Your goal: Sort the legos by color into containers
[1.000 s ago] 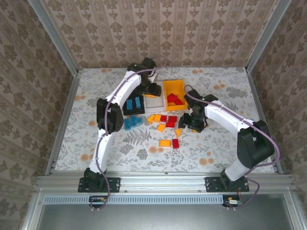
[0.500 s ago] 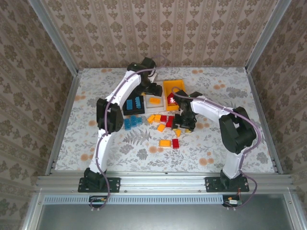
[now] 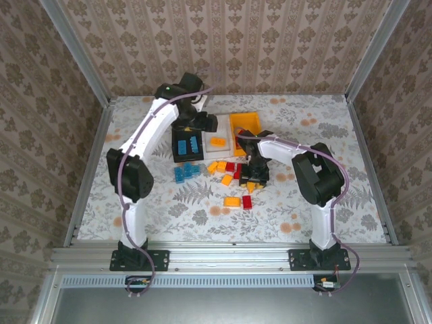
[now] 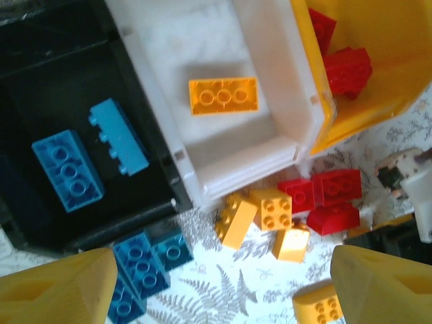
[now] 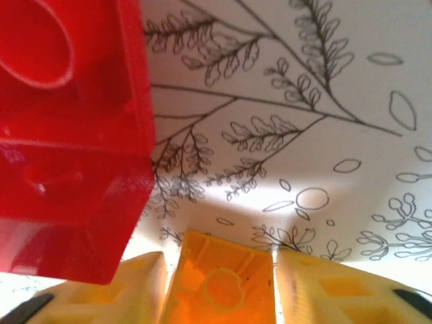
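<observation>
The containers stand in a row: a black bin [image 4: 40, 81] with two blue legos [image 4: 67, 169], a white bin [image 4: 270, 81] with one orange lego [image 4: 223, 96], and a yellow bin [image 4: 398, 61] with red legos [image 4: 344, 67]. My left gripper [image 4: 216, 290] hangs open above the bins' far part, with nothing between its fingers; from above it [image 3: 198, 125] sits by the black bin [image 3: 187, 147]. My right gripper [image 5: 219, 270] is down on the table among the loose legos [image 3: 231, 177], shut on an orange lego [image 5: 223, 287] whose hollow underside faces the camera. A red lego [image 5: 67, 135] lies close to its left.
Loose blue legos [image 3: 187, 172] lie in front of the black bin, and orange and red ones [image 3: 237, 201] lie nearer the arms. The table has a floral cloth [image 3: 304, 202] and metal rails along its edges, with patterned walls behind.
The left jaws opened and an orange lego now lies in the white bin; that arm swung back and left. The right gripper moved left into the loose pile and closed on an orange lego.
</observation>
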